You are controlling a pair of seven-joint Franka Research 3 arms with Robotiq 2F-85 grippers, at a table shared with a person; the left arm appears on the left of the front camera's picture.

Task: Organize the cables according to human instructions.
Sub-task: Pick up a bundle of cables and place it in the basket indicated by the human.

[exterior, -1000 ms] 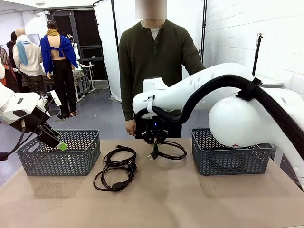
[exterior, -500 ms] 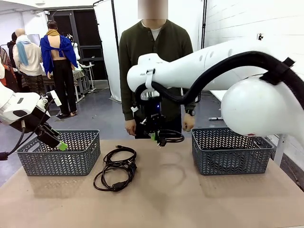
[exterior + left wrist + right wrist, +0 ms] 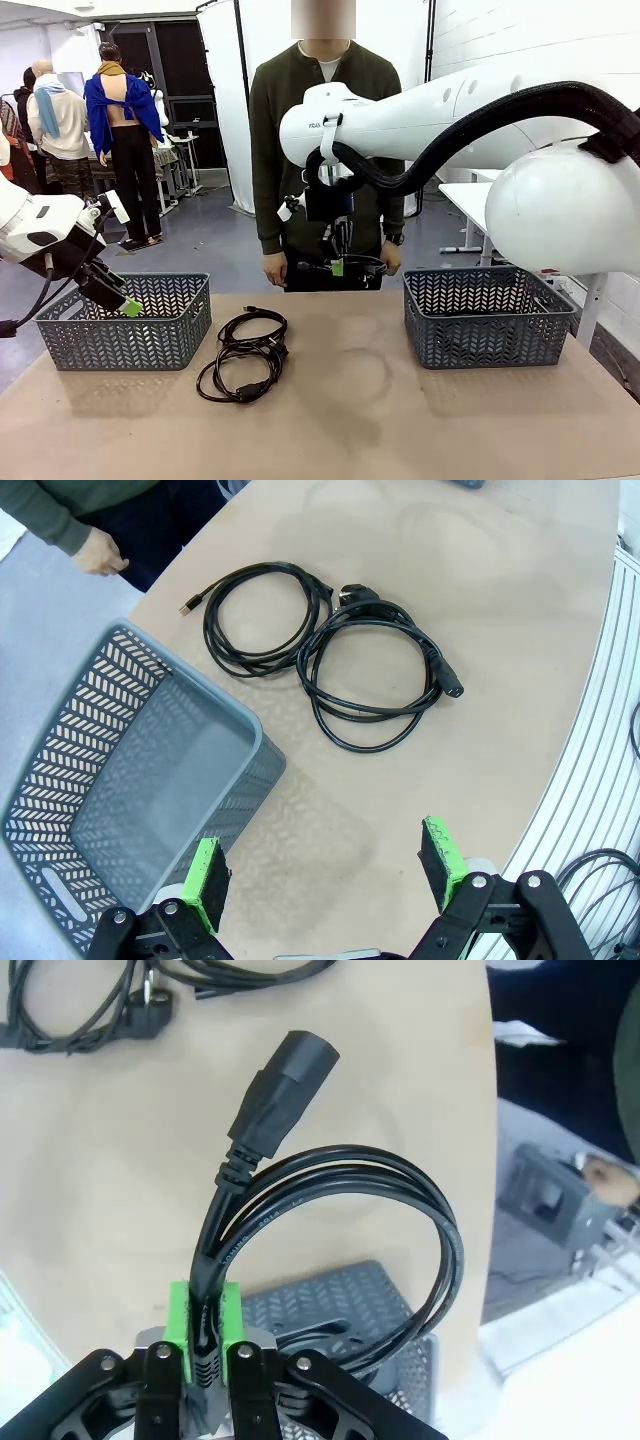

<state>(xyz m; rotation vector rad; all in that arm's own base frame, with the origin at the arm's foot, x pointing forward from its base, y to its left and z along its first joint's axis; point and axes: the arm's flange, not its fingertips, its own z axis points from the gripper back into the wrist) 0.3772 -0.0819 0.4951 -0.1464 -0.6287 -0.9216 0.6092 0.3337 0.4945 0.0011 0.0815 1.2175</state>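
Note:
My right gripper (image 3: 338, 265) hangs high over the table's far middle, in front of the person, and is shut on a coiled black cable (image 3: 362, 264). In the right wrist view the green pads (image 3: 181, 1312) pinch that cable (image 3: 330, 1175) near its block plug (image 3: 285, 1090). Two more coiled cables (image 3: 243, 356) lie overlapping on the table left of centre, also seen as the cable pair (image 3: 330, 645) in the left wrist view. My left gripper (image 3: 125, 303) hovers open at the left basket (image 3: 150, 335), with its fingertips (image 3: 207, 878) spread wide and nothing between them.
A second grey basket (image 3: 485, 318) stands at the right, and in the right wrist view a basket (image 3: 340, 1310) lies under the held cable. The person stands at the far edge with both hands (image 3: 274, 268) low. The left basket (image 3: 120, 770) holds nothing in the part I see.
My right gripper has lifted its cable off the table, up and slightly right. The left arm and the two cables on the table have not moved.

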